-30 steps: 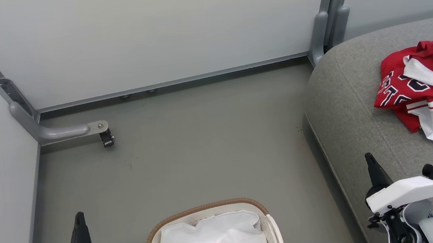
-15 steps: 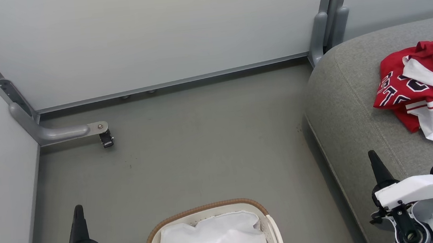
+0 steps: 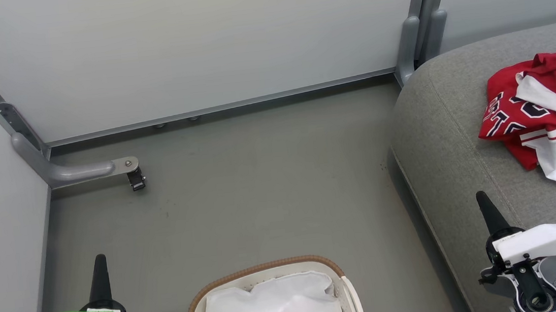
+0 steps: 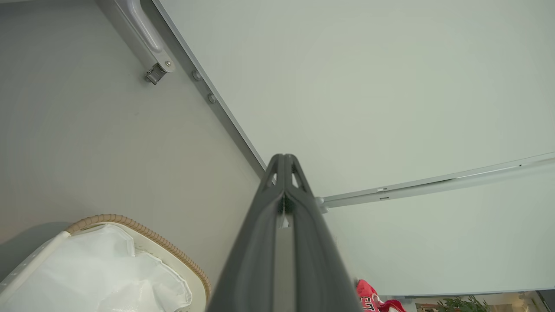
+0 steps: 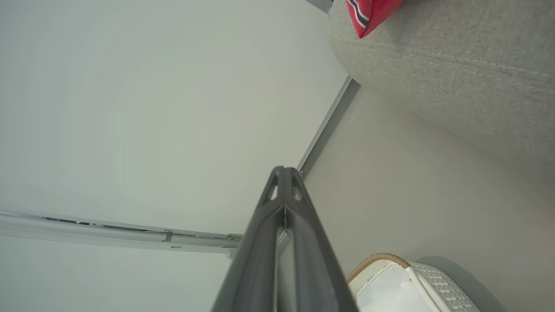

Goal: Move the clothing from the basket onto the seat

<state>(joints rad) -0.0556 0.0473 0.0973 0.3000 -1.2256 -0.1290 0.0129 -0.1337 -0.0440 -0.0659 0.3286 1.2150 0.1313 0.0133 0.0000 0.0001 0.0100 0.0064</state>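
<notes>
The red jerseys (image 3: 549,109) lie crumpled on the grey seat (image 3: 455,144) at the right, block letters showing, white lining spilling out. A corner of them shows in the right wrist view (image 5: 368,13) and in the left wrist view (image 4: 375,301). The white basket (image 3: 263,269) with its brown woven rim stands on the floor at the bottom centre, holding just its white liner (image 3: 272,309). My left gripper (image 3: 100,265) is shut and empty at the lower left, left of the basket. My right gripper (image 3: 484,205) is shut and empty over the seat's front edge, below the jerseys.
White partition panels (image 3: 196,46) with grey metal frames close off the back and left. A grey foot with a small caster (image 3: 136,179) juts onto the floor at the left. A grey post (image 3: 410,46) stands at the seat's far corner.
Both arms have moved slightly up in the head view; the right one also shifted right. The jerseys and basket have stayed put.
</notes>
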